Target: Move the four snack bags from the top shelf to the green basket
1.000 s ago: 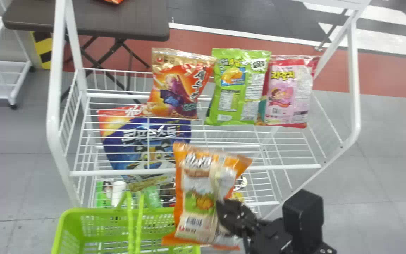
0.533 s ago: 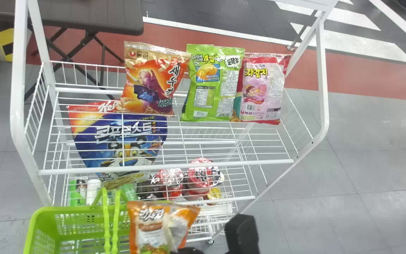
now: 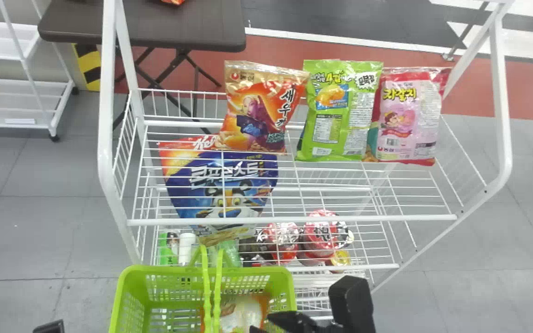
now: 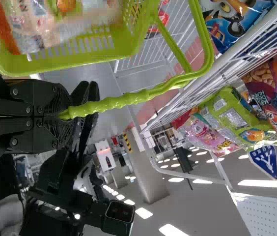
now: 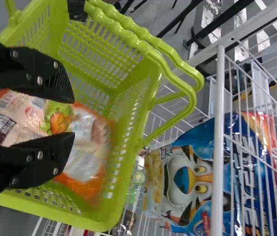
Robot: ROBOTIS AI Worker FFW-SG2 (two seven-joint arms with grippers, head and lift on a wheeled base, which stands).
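– spot any change, left to right?

– pinching the basket handle [image 4: 128, 98] with the left jaws. just brought the orange bag [image 3: 244, 314] down into the green basket [image 3: 174, 270], with the right jaws wide apart.

– and next, probably?

– fetch the red-orange bag [image 3: 259, 108], green bag [image 3: 340, 120] and pink bag [image 3: 405, 118], printed with lettering, from the top shelf [image 3: 294, 220].
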